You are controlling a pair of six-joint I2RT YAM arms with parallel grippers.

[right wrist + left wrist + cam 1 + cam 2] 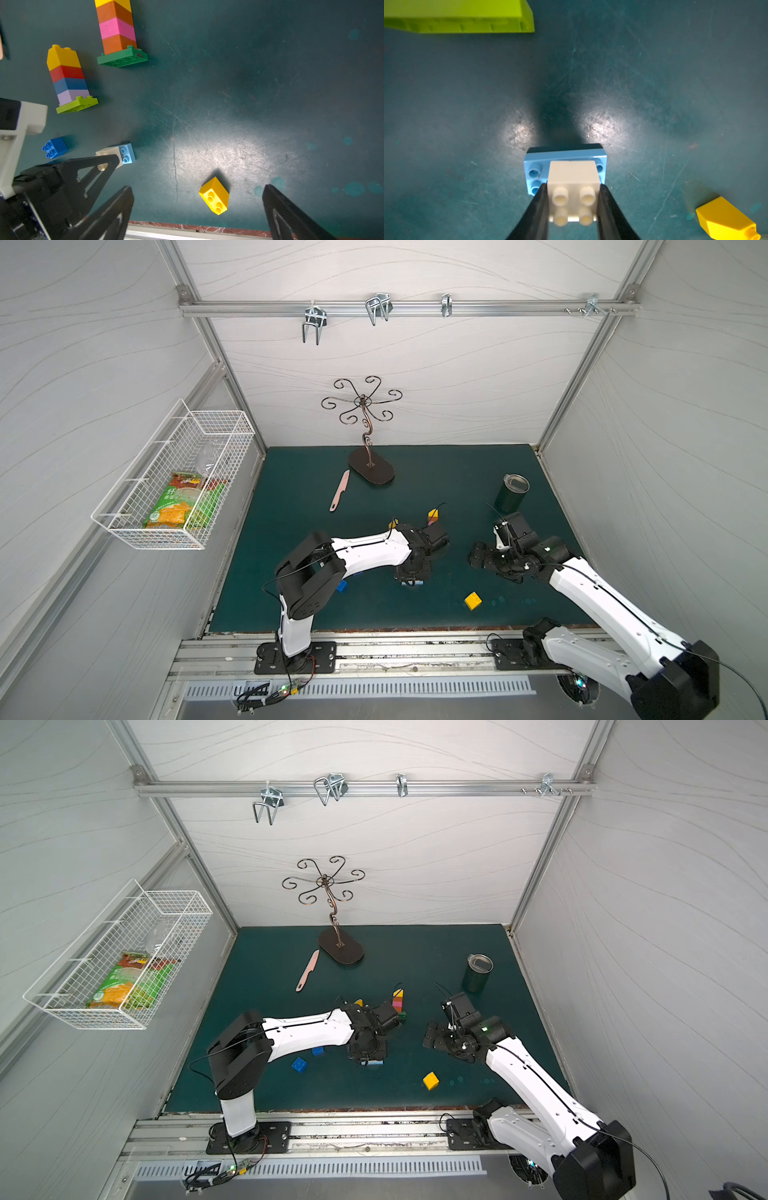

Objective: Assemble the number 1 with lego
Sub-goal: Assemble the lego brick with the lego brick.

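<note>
My left gripper (572,188) is shut on a white square lego brick (572,172) that sits on a longer light-blue brick (534,172) resting on the green mat. In the right wrist view the same white brick (108,152) and light-blue brick (127,152) lie under the left fingers (108,162). My right gripper (197,188) hangs open and holds nothing, above a loose yellow brick (215,196). Two towers stand farther back: one yellow, red, blue and lilac on a lime base (68,79), one yellow, orange, pink and orange on a dark-green base (117,27).
Loose blue bricks (299,1065) lie under the left arm. A pink plastic knife (340,490), a metal hook stand (371,470) and a dark tumbler (512,493) occupy the back of the mat. A wire basket (174,481) hangs on the left wall. The table's front edge (187,226) is close by.
</note>
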